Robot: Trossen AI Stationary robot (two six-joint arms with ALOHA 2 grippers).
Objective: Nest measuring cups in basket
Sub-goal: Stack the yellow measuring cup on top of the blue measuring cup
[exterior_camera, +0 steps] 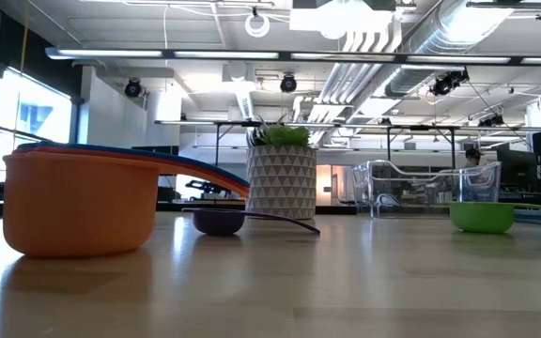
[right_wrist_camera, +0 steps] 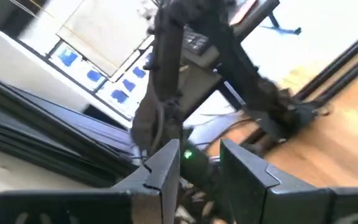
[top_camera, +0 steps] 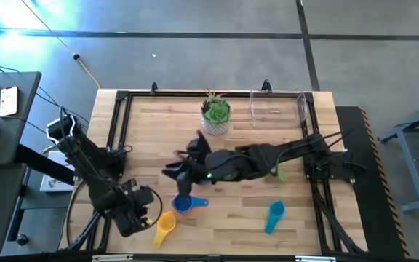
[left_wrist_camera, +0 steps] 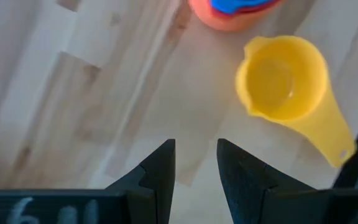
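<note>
Yellow plastic, a measuring cup, lies on the wooden table just ahead of the left gripper, whose fingers stand narrowly apart with nothing between them. Beyond it sits an orange cup with a blue cup nested inside. The right gripper hangs above that stack, fingers slightly parted and empty. A teal cup lies off to its side; the clear basket stands well apart at the table's far edge, near the potted plant.
</note>
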